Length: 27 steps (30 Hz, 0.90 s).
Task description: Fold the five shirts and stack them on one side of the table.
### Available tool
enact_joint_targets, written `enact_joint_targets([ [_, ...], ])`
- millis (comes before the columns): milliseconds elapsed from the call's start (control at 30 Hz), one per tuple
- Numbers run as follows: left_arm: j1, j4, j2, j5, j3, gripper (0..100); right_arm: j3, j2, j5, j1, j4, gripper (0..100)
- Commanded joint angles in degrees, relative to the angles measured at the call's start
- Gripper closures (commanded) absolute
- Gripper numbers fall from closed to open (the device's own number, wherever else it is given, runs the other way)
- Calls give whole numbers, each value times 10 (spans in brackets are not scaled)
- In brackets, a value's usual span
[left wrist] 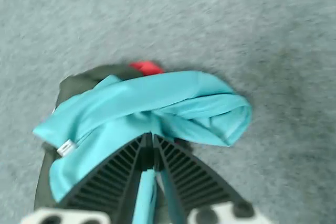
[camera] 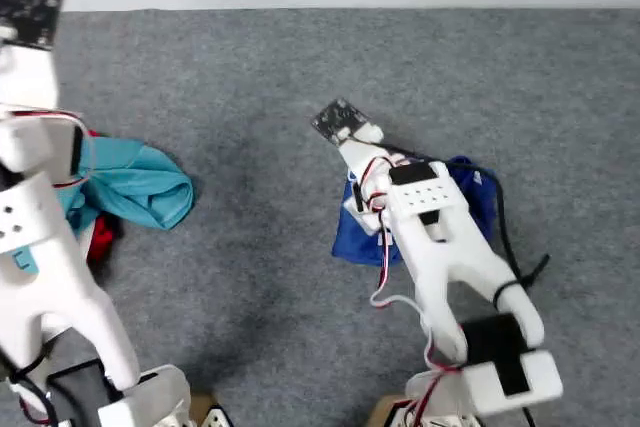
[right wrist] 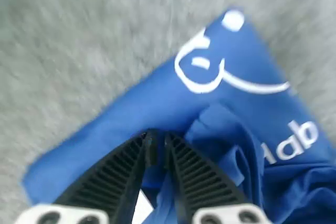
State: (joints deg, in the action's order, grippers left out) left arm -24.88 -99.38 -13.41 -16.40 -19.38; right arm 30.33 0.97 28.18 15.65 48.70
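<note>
The teal shirt [camera: 140, 187] lies bunched at the left side of the grey table [camera: 250, 77], draped over a red shirt [left wrist: 147, 67] and a dark shirt [left wrist: 79, 80] that peek out from under it. The left gripper [left wrist: 152, 145] has its jaws pinched together, empty, above the teal cloth. Well apart, near the middle, the blue shirt [camera: 350, 232] sits crumpled, largely covered by the right arm. The right gripper [right wrist: 157, 145] is clamped narrowly on the blue fabric.
</note>
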Motion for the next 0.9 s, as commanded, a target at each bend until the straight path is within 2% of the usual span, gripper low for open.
enact_joint_targets([
  [0,-18,-11,-22,-5,-2,995,-35,-12,19,-61,18,976],
  [100,-17,-11,-23,-6,-2,995,-41,-11,31,-124,62,984],
  [233,-16,-11,-21,-5,-2,995,-54,-7,89,-205,135,984],
  [367,-17,-10,-19,-5,-2,995,-90,38,96,-262,217,983],
  [533,-15,4,-18,-6,-1,995,-116,130,96,-264,301,983],
  [633,-15,6,-18,-6,-1,995,-115,171,92,-262,313,983],
  [733,-15,11,-18,-6,14,995,-113,186,91,-218,274,983],
  [867,-17,30,-18,-6,44,995,-76,156,91,-153,164,983],
])
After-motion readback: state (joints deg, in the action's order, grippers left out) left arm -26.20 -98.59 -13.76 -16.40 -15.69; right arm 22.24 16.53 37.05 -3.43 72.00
